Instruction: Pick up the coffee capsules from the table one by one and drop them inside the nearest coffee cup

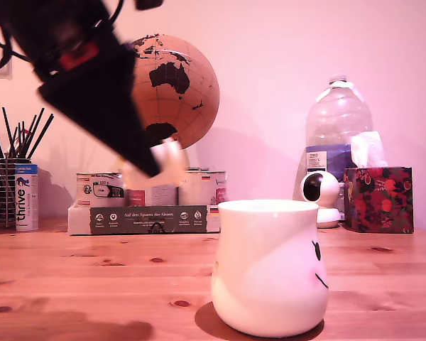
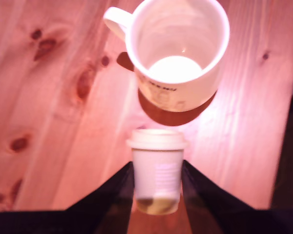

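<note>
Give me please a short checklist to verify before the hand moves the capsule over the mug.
1. Capsule held between the fingers of the hand: ok.
2. Capsule lifted clear of the wooden table: ok, the exterior view shows it in the air.
3. Smiley mug upright, mouth open: ok.
4. Mug empty inside: ok in the wrist view.
5. Capsule already above the mug mouth: not ok, it is beside the mug.
6. Grip firm enough for travel: cannot tell.

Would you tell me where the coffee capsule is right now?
The coffee capsule is held off the table in the tool, above and to the exterior view's left of the white mug.
</note>
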